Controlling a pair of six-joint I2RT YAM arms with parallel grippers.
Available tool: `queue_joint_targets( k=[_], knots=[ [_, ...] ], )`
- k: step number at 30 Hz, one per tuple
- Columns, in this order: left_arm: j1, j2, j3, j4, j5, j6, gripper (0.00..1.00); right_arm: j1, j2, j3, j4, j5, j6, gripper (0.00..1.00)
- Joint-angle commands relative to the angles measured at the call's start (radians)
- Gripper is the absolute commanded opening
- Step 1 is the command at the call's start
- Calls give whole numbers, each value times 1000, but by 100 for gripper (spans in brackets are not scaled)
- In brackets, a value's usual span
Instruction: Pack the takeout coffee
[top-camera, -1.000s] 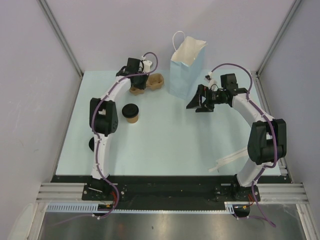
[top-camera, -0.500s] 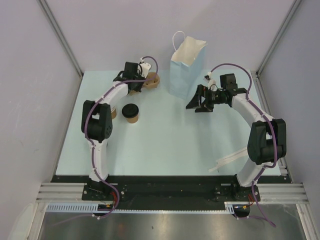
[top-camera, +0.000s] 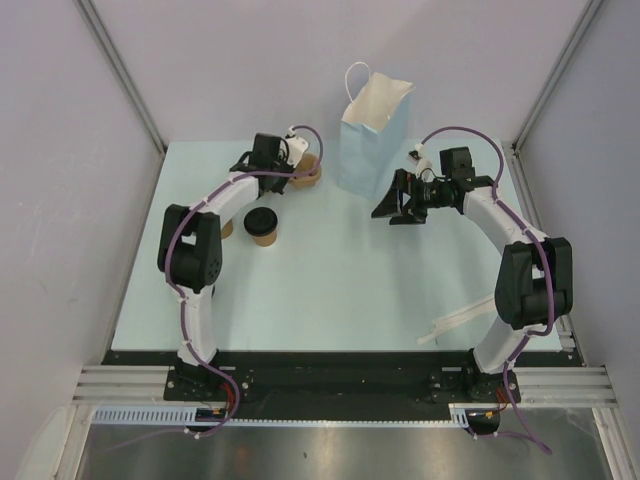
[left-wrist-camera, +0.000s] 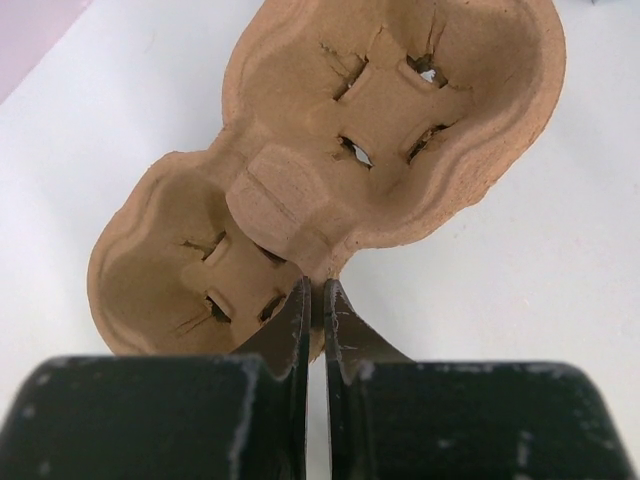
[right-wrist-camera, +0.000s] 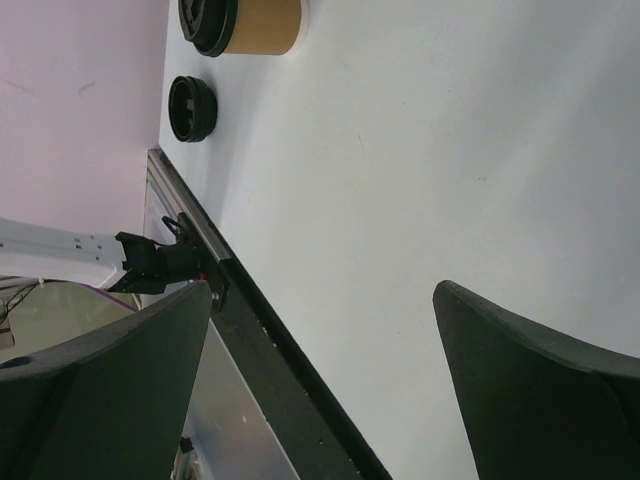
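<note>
Takeout coffee (top-camera: 263, 226), brown kraft cup with black lid, stands on your table (top-camera: 350, 280), left of the blue bag (top-camera: 372, 140). Left gripper (left-wrist-camera: 312, 292) pinches the pulp carrier (left-wrist-camera: 390, 110); right gripper (right-wrist-camera: 322, 300) gapes wide.

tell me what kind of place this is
Likely a robotics lab cell: white robot arms bolted to a metal rail, plain grey partition walls, a pale blue paper bag.

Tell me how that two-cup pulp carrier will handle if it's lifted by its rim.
The cup carrier looks like thin moulded pulp, so probably light and fairly stiff. Pinched by the left gripper at one rim spot, it may tilt or tear there. Empty, it should slide easily.
</note>
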Motion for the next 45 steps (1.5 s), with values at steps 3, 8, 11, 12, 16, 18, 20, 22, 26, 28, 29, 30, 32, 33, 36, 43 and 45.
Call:
queue_joint_targets(
  k=[3,8,11,12,16,18,20,22,26,28,29,30,32,33,36,43,45],
  knots=[
    [-13,-28,-7,-40,18,15,0,2,-9,10,13,-20,-7,100],
    [-10,-20,30,-80,34,-2,0,5,-9,10,11,-20,-7,100],
    [-6,6,79,-122,47,-14,7,4,-13,11,16,-20,-4,100],
    [-6,13,91,-134,50,-16,9,4,-13,10,13,-20,-5,100],
    [-1,40,142,-177,81,-23,26,2,-16,10,7,-18,-10,100],
    [1,49,154,-185,81,-31,28,2,-16,10,7,-18,-12,100],
    [4,52,162,-186,87,-36,28,-1,-14,8,7,-17,-12,100],
    [5,61,173,-192,90,-36,28,-1,-11,10,7,-20,-10,99],
    [5,70,185,-211,101,-33,29,1,-8,10,10,-21,-9,100],
    [5,69,179,-218,107,-31,31,-1,-8,10,8,-20,-10,100],
    [5,69,173,-220,110,-25,32,-1,-8,10,8,-21,-9,100],
    [7,69,170,-220,113,-23,33,-1,-6,10,10,-20,-10,100],
    [8,73,168,-229,115,-19,33,-1,-9,10,8,-20,-9,100],
    [11,75,168,-231,115,-22,33,-1,-10,10,10,-20,-7,100],
    [14,92,183,-246,116,-23,33,-2,-10,8,8,-18,-9,100],
    [24,112,205,-269,124,-26,34,-2,-6,10,8,-20,-7,100],
    [27,113,205,-270,127,-26,33,-2,-6,10,10,-21,-7,100]
  ],
)
